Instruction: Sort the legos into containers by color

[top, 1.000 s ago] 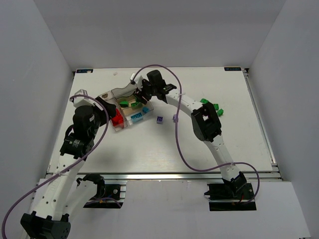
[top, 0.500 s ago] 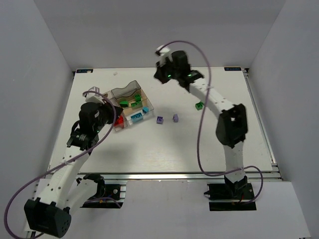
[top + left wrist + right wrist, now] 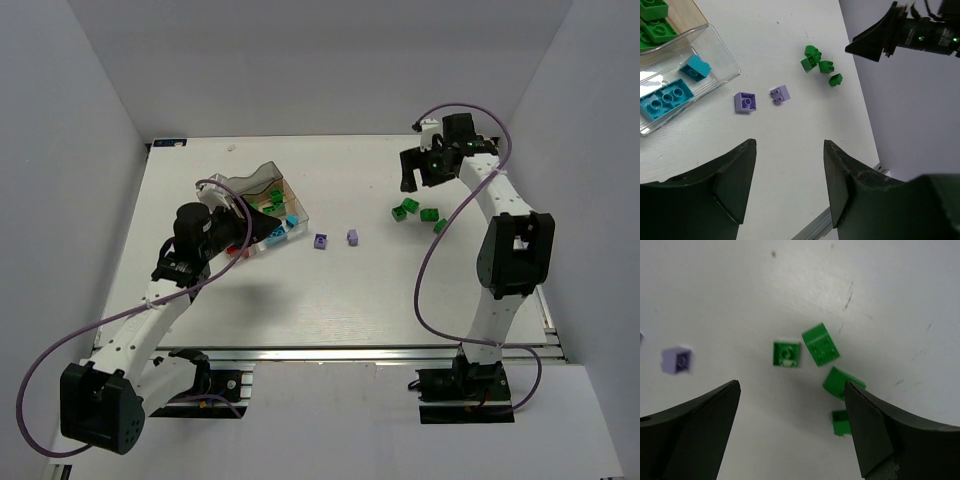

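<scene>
The clear box stands at the left of the table with green, cyan and red legos in its compartments. Its near corner, holding cyan legos and green ones, shows in the left wrist view. Two pale purple legos lie mid-table; they also show in the left wrist view. Several green legos lie at the right. My left gripper is open and empty beside the box. My right gripper is open and empty above the green legos.
The white table is walled on three sides, with a metal rail along its near edge. One purple lego shows at the left of the right wrist view. The right arm's cable loops over the right of the table.
My right arm has swung from over the box to the far right, above the green legos. My left arm has stretched out toward the box's near side.
</scene>
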`<state>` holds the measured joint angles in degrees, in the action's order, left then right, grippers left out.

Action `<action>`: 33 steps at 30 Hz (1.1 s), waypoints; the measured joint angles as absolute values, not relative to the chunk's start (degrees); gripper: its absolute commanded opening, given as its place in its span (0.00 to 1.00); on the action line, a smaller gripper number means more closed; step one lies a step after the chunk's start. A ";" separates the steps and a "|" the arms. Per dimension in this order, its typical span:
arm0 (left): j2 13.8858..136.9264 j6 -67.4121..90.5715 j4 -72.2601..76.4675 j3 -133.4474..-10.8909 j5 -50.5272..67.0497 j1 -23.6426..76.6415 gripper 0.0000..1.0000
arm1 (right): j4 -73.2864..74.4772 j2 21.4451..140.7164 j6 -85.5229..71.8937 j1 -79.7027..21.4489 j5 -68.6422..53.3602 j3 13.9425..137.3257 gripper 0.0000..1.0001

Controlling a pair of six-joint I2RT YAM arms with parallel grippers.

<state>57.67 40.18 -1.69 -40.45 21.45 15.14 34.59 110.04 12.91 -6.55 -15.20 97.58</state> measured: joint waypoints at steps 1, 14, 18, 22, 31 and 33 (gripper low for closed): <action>57.71 40.58 -0.84 -40.12 21.82 15.14 0.66 | 37.17 111.31 15.14 -5.80 -15.11 98.63 0.89; 57.41 44.51 3.73 -36.82 22.96 15.14 0.66 | 49.80 119.11 54.96 -0.16 -15.62 98.70 0.71; 57.41 45.06 4.27 -36.82 22.94 15.14 0.66 | 49.45 120.70 61.04 -0.54 -17.85 99.72 0.72; 57.43 45.52 4.75 -36.77 22.90 15.14 0.66 | 48.07 122.91 64.47 -0.93 -18.87 100.55 0.73; 59.05 45.93 4.99 -36.77 22.87 15.14 0.67 | 47.90 127.98 69.23 -1.04 -18.55 102.69 0.63; 59.75 45.93 5.06 -36.77 22.87 15.14 0.67 | 47.66 127.98 69.97 -1.15 -18.13 102.76 0.52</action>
